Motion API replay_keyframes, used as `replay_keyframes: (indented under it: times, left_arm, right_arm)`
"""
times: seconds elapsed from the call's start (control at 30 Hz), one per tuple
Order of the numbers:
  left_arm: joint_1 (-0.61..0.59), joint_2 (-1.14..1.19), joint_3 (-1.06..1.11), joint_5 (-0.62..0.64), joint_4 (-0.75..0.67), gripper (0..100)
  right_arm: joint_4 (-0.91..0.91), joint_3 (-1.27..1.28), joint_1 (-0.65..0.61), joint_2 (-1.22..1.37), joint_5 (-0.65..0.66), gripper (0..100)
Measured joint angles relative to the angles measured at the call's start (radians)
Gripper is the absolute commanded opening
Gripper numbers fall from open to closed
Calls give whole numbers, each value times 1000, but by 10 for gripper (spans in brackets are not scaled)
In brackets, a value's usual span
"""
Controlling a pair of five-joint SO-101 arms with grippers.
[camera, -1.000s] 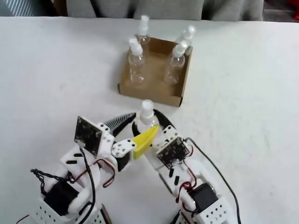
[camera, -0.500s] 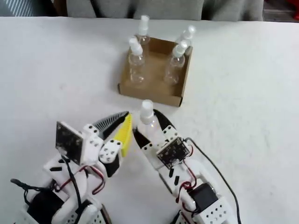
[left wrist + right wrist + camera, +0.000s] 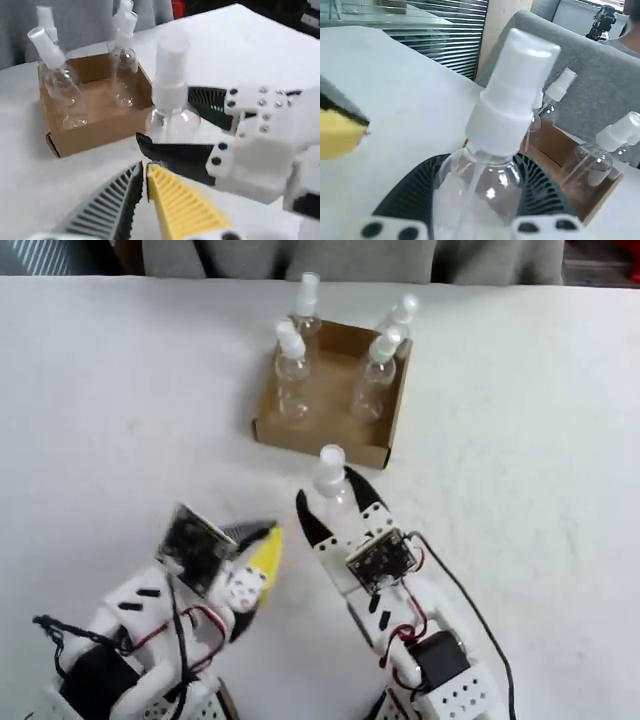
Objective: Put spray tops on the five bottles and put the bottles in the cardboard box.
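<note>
Carried nearer the box (image 3: 322, 436), the capped bottle (image 3: 330, 472) sits just before it, the right gripper (image 3: 325, 488) clamped round its belly: likely light, slick, thin plastic, best held low. Left gripper (image 3: 262, 540) has backed off, jaws together.

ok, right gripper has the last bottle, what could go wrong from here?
1. The bottle in the right gripper sits close to the front wall of the box; carried low, it may catch and shove the box.
2. Four bottles stand in the box; the gripper could knock one over going in.
</note>
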Motion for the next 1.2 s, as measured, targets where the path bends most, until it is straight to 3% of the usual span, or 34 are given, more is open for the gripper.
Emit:
replay_keyframes:
  times: [0.2,0.53,0.77,1.2]
  left_arm:
    - [212,0,84,-29,-8,23]
    - [230,18,399,-25,-387,23]
    - [233,18,551,57,-649,23]
    - [233,14,605,63,-784,23]
  right_arm:
    - [-38,0,69,0,0,16]
    - [-38,-11,78,0,-118,16]
    - [-38,-11,78,0,-172,16]
    - [-38,-11,32,0,-173,16]
